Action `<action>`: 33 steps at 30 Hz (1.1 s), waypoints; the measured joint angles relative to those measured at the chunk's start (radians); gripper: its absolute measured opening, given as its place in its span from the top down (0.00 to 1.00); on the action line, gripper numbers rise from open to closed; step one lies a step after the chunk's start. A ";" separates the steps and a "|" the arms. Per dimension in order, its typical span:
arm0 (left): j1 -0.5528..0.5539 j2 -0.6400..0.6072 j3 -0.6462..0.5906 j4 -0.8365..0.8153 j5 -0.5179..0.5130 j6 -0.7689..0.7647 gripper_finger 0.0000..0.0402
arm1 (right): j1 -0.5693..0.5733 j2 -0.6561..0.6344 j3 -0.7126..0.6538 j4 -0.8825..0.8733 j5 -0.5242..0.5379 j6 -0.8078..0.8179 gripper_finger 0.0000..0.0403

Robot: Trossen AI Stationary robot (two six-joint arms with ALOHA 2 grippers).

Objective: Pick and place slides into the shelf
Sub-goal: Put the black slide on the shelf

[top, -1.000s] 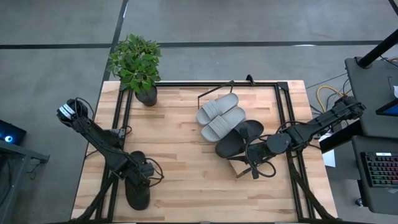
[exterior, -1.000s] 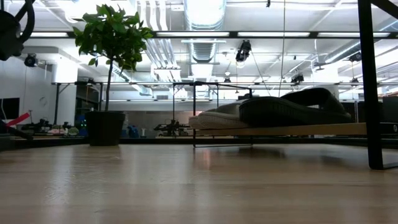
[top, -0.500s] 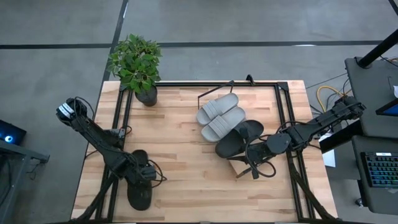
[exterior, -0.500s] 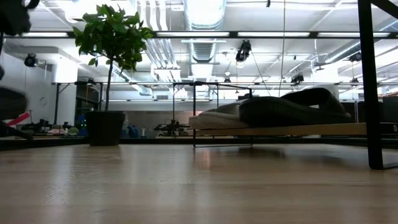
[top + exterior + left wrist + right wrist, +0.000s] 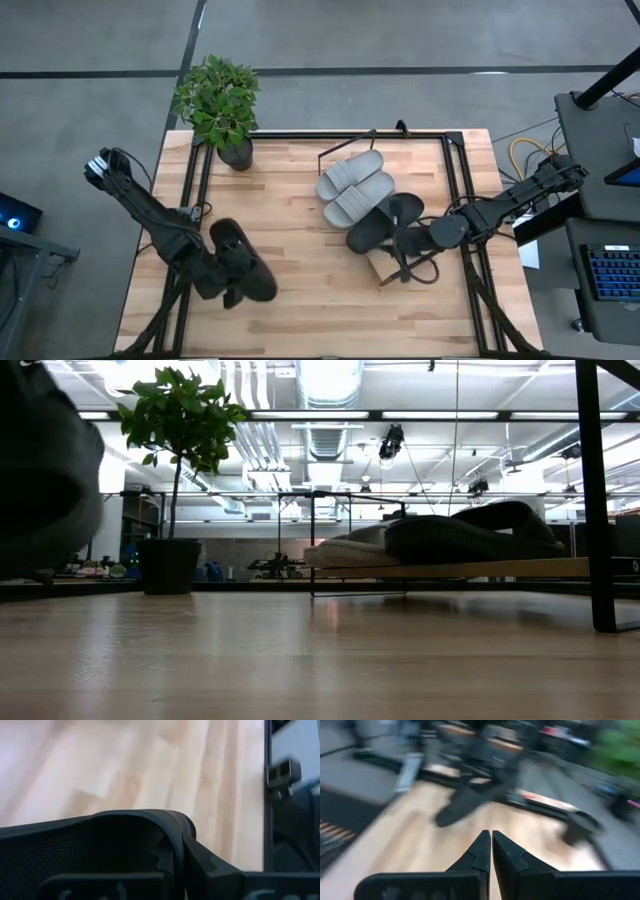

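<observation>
My left gripper [image 5: 228, 290] is shut on a black slide [image 5: 245, 265], held above the table's near left part. That slide shows as a dark mass at the low view's left edge [image 5: 40, 470]. The shelf [image 5: 380, 262], a slanted board in a black rod frame, stands right of the middle. Two light grey slides [image 5: 350, 172] [image 5: 362, 197] and a second black slide [image 5: 375, 228] lie on its board. My right gripper [image 5: 397, 280] hangs shut, holding nothing, over the shelf's near end; its own view shows the fingers together [image 5: 491, 837]. My left gripper holds the black slide at its curved outer rim [image 5: 172, 827], with one finger [image 5: 200, 865] against that rim. The slide itself hides the other finger. The slide is lifted clear of the table and lies slantwise across the gripper.
A potted plant [image 5: 220, 105] stands at the far left corner. Black frame rails run along the table's left and right edges [image 5: 195, 190] [image 5: 470, 260]. Bare wood lies between the left arm and the shelf.
My left gripper has taken hold of the black slide, which lay lengthwise at the near left, and has raised it off the table. It has carried it a little toward the right edge. The slide has turned to lie slantwise and has risen into the low view's left side.
</observation>
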 joint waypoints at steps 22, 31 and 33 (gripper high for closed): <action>0.008 0.068 0.001 1.017 -0.777 1.204 1.00 | -0.002 0.001 0.000 0.066 0.088 0.118 0.81; 0.052 0.233 0.003 1.588 -0.745 1.675 1.00 | -0.003 0.001 0.000 0.190 0.055 -0.041 0.55; 0.064 0.258 0.003 1.648 -0.693 1.716 1.00 | -0.004 0.001 0.000 0.211 0.055 -0.073 0.52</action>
